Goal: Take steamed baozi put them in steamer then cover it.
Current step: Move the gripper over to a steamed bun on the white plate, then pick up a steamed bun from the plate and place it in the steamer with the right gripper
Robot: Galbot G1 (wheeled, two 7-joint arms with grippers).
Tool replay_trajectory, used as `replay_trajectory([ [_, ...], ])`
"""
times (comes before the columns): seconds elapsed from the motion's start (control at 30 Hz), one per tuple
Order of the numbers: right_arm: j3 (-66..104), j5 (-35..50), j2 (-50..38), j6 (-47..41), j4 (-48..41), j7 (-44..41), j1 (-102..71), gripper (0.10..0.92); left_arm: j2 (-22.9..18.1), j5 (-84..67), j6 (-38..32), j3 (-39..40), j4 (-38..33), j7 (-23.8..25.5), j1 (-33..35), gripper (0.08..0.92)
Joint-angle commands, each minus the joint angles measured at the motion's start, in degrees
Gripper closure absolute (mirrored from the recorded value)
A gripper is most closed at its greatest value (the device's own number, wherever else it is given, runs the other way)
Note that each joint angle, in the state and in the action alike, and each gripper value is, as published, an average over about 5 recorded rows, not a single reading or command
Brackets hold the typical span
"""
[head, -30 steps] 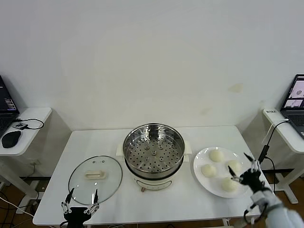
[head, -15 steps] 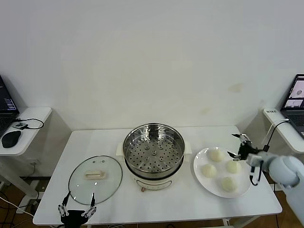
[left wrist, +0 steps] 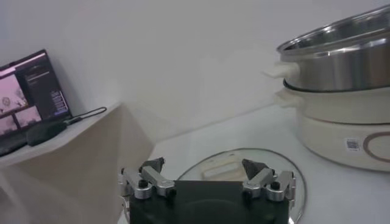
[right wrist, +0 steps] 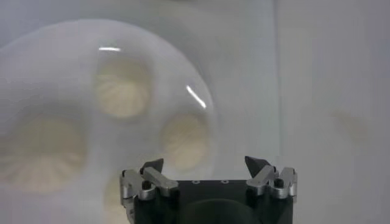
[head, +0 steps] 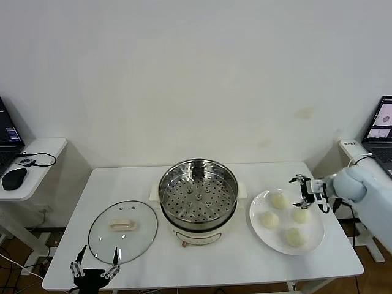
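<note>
Reaching for a first bun: the right gripper (head: 304, 193), spread and empty, hovers above the baozi (head: 301, 215) on the plate (head: 313, 240). Next: descend, pinch one. Steamer (head: 198, 192) is well to its left, empty. The left gripper (head: 94, 269), spread, is parked near the lid (head: 122, 225).

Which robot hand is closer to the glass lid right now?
The left. The left gripper hangs open at the table's near edge, just in front of the glass lid. The right gripper is open far across, over the plate of buns.
</note>
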Motion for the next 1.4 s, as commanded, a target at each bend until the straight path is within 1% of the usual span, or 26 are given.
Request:
replay_trajectory([
  [0.03,-8.8,0.5,5.4,0.8,-9.2,-3.1,7.5,0.203,0.0,0.2,0.1,-0.1,0.1,0.0,0.0,0.177],
  [0.33,-6.9,-1.3,10.9,0.6,-14.0,-1.6,6.6,0.203,0.2,0.6,0.0,-0.4,0.6,-0.1,0.2,0.177],
  [0.67,-7.1,-2.5,13.1,0.3,-16.1,-1.4,6.5,0.204,0.1,1.0,-0.2,-0.6,0.8,-0.3,0.0,0.177],
  [0.77,-7.2,-2.9,13.3,0.0,-16.6,-1.3,6.5,0.218,0.1,1.1,-0.2,-0.5,1.0,-0.4,0.0,0.177],
  [0.97,-7.2,-3.4,13.7,-0.3,-17.1,-1.3,6.5,0.299,0.0,1.2,-0.3,-0.4,1.2,-0.6,-0.3,0.177],
  [1.17,-7.4,-3.5,13.2,-0.3,-16.5,-1.8,6.7,0.401,0.0,1.2,-0.3,-0.4,1.3,-0.7,-0.4,0.177],
  [1.3,-8.3,-2.6,12.0,-0.4,-14.6,-1.9,7.5,0.467,0.0,1.2,-0.3,-0.4,1.3,-0.8,-0.4,0.177],
  [1.4,-10.3,-0.7,9.8,-0.8,-11.3,-2.0,9.3,0.489,0.0,1.2,-0.4,-0.4,1.3,-0.8,-0.4,0.177],
])
